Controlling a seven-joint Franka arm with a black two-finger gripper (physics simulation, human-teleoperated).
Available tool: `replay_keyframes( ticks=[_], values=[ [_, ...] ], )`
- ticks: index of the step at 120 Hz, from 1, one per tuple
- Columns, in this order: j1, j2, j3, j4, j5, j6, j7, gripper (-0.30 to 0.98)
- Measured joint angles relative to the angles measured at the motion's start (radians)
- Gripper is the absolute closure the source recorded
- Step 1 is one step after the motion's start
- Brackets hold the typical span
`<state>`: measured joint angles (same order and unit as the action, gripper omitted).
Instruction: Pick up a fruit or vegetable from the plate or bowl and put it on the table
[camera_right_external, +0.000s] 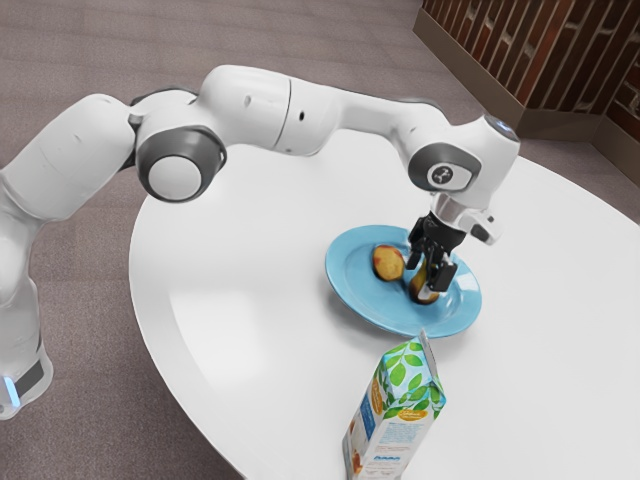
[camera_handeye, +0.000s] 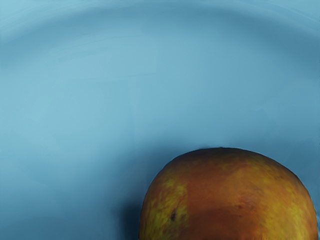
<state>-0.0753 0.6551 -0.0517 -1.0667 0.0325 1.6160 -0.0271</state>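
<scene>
Jaws wide on my gripper (camera_right_external: 427, 275), low over the plate, red-yellow fruit (camera_handeye: 227, 197) between them; can't tell if both sides touch it. That fruit sits on the blue plate (camera_right_external: 376, 309). Second fruit (camera_right_external: 387, 263), orange-yellow, just beside it, same plate. Plate's on the white tabletop (camera_right_external: 235, 290). Patterned carton (camera_right_external: 395, 420) stands near the plate, apart from it.

I see a curved white table (camera_right_external: 250, 350) catching a soft sheen. Around it I make out grey-brown floor (camera_right_external: 95, 400) and a reddish-brown, brick-patterned wall (camera_right_external: 530, 45).
</scene>
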Motion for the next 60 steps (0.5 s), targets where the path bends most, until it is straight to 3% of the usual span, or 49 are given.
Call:
replay_keyframes(
  ticks=[26, 48, 60],
  values=[
    [0.001, 0.005, 0.001, 0.000, 0.011, 0.005, -0.002, 0.56],
    [0.007, 0.003, 0.002, -0.001, 0.011, 0.006, -0.003, 0.54],
    [0.007, -0.004, 0.005, -0.001, 0.000, 0.006, -0.002, 0.40]
  ],
)
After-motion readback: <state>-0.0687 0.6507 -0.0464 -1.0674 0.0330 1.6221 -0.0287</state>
